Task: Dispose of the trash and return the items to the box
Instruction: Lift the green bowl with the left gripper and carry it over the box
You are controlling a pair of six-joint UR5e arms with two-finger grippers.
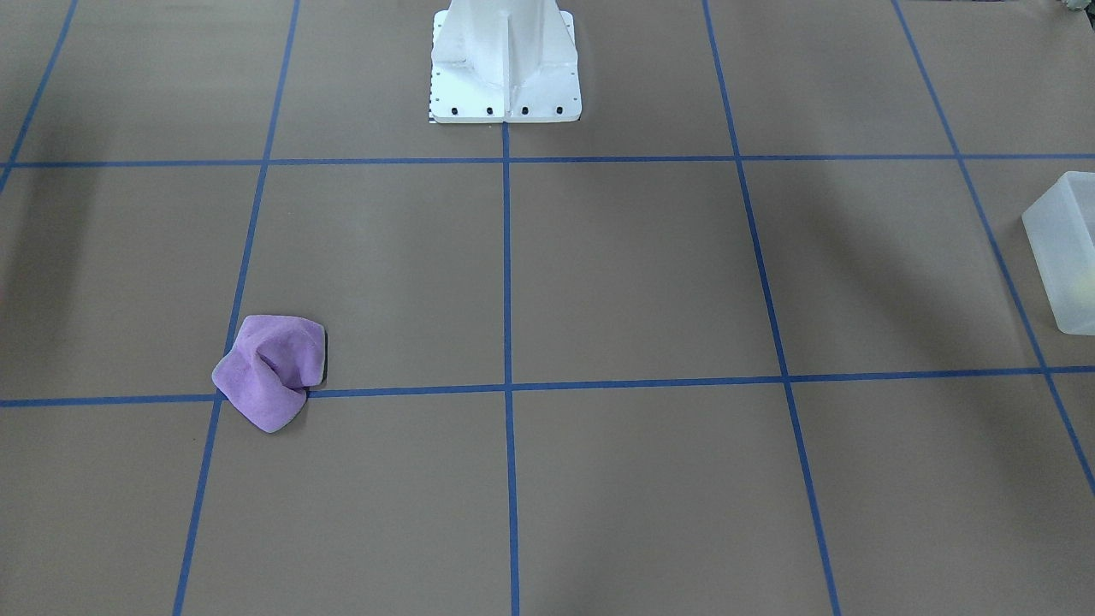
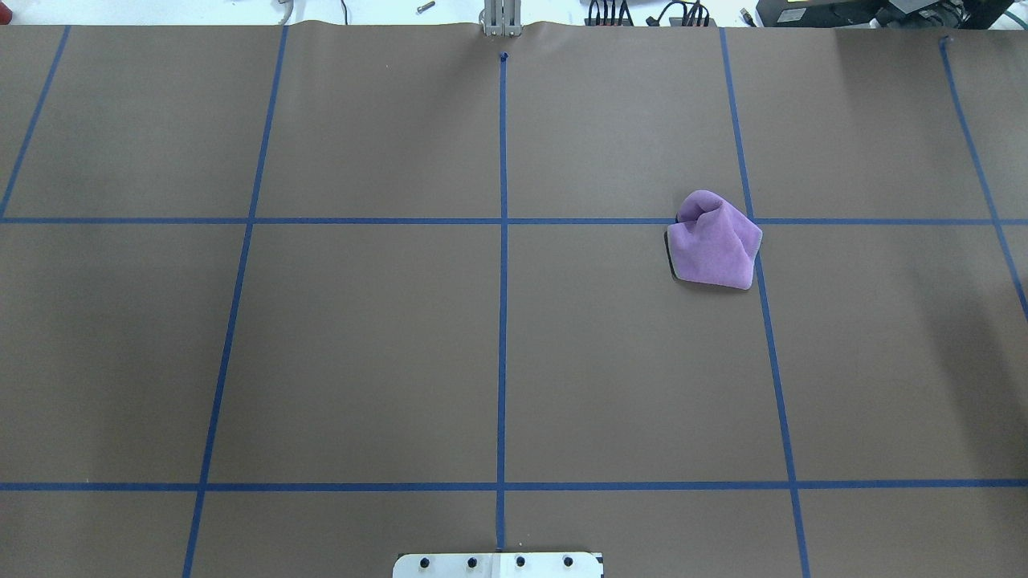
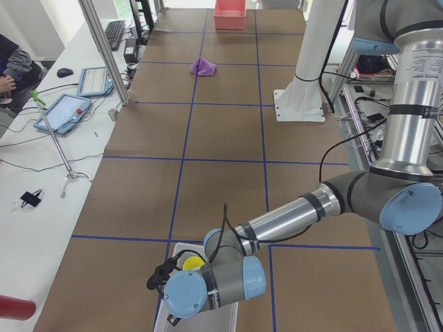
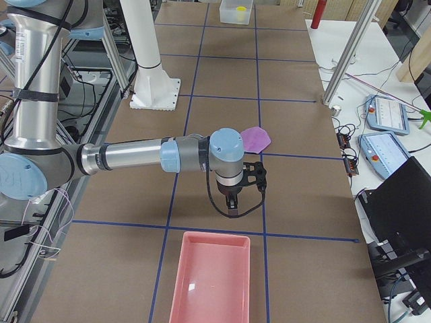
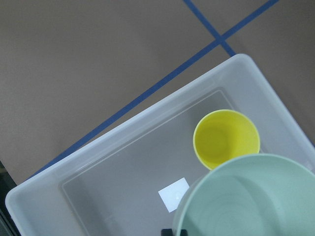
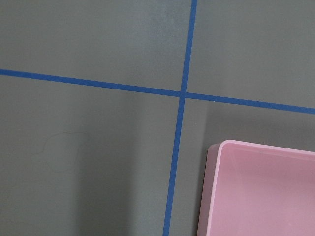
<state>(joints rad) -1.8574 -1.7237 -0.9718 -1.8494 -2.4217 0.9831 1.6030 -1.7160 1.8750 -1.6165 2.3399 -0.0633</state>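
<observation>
A: Front view?
B: White bolted pedestal base (image 1: 505,77) at the top. A crumpled purple cloth (image 1: 269,372) lies well out from the pedestal, on the robot's right. The translucent frosted-white rectangular plastic box (image 1: 1061,257) sits far off the pedestal's other side, cut by the frame edge.

A: Overhead?
B: Only the cloth (image 2: 713,241), forward and right of the pedestal. No arms in view.

A: Left side view?
B: The left gripper (image 3: 158,280) hangs over the box, far from the pedestal. A pale-yellow plastic tumbler cup (image 3: 194,263) shows beside it. The jaws are closed.

A: Right side view?
B: The right gripper (image 4: 231,205) points down, out from the pedestal beyond the cloth, near a pink rectangular plastic tray (image 4: 180,269). Jaw state can't be told.

A: Left wrist?
B: The cup stands upright inside the box. A round mint-green plastic bowl (image 5: 246,196) sits over the box interior, just beside the cup. The left gripper holds it.

A: Right wrist?
B: A tray corner and crossed blue tape (image 6: 182,93).
</observation>
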